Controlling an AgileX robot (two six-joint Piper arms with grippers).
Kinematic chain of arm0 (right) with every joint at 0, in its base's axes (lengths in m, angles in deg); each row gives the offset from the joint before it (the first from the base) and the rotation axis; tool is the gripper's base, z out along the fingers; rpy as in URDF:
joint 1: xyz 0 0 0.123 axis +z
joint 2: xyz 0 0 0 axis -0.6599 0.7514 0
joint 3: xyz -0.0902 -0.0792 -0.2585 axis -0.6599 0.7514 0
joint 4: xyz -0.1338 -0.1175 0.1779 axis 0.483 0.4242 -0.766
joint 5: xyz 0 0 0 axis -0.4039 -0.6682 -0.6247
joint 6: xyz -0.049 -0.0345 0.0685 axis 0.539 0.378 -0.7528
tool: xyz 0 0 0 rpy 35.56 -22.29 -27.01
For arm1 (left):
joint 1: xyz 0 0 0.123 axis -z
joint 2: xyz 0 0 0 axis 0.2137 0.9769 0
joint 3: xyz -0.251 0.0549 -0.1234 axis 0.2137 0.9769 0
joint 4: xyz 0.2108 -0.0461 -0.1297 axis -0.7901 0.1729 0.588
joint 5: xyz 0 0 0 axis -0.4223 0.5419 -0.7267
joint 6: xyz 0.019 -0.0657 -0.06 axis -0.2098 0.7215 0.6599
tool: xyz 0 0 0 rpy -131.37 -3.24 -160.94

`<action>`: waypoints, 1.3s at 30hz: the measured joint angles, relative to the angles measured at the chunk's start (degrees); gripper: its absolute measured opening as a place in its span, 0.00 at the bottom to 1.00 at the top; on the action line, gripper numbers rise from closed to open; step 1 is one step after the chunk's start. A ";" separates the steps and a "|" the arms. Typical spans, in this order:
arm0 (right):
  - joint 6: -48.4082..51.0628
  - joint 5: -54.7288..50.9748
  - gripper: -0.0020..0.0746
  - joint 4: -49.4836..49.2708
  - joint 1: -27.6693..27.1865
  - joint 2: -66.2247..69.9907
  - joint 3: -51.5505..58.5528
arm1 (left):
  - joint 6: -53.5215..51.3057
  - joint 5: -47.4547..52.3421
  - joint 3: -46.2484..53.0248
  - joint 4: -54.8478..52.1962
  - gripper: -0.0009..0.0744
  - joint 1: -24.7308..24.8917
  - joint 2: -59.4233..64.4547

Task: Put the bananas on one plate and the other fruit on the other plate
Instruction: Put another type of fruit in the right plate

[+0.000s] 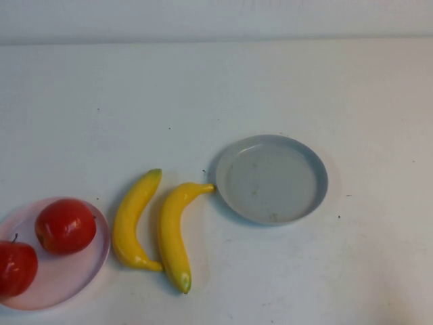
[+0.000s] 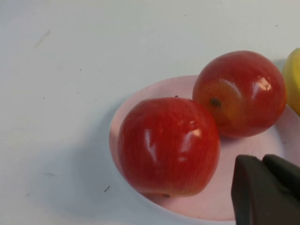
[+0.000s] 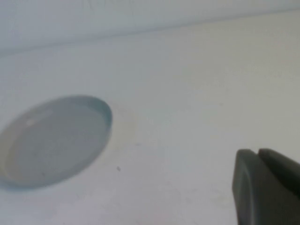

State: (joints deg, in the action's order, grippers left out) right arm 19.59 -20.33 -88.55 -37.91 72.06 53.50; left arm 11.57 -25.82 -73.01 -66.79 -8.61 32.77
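Two red apples [image 1: 65, 225] sit on the pink plate [image 1: 81, 279] at the surface's [image 1: 216, 88] near left corner, close together. The two bananas [image 1: 132, 220] lie side by side on the bare surface between the plates; one's stem tip touches the grey-blue plate's [image 1: 318, 169] rim. That plate holds nothing. The left hand [image 2: 265, 190], closed and holding nothing, hovers near the apples. The right hand [image 3: 262, 185], also closed and holding nothing, hangs over bare surface beside the grey-blue plate.

Two red apples [image 1: 65, 225] on pink plate [image 1: 64, 281]; two bananas [image 1: 135, 220] beside empty grey-blue plate [image 1: 270, 179].
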 joint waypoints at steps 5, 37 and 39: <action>0.00 8.72 0.00 -15.77 0.00 0.00 0.00 | 0.09 0.00 0.00 0.00 0.02 0.00 0.00; 7.91 -43.25 0.00 -22.74 5.10 62.52 -46.15 | 0.13 0.00 0.00 0.00 0.02 0.00 0.00; 7.48 -41.75 0.00 -22.09 8.99 66.72 -48.53 | 0.13 0.00 0.00 0.00 0.02 0.00 0.00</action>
State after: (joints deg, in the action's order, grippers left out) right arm 27.08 -62.08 -110.64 -28.92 138.78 4.97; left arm 11.70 -25.82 -73.01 -66.79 -8.61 32.77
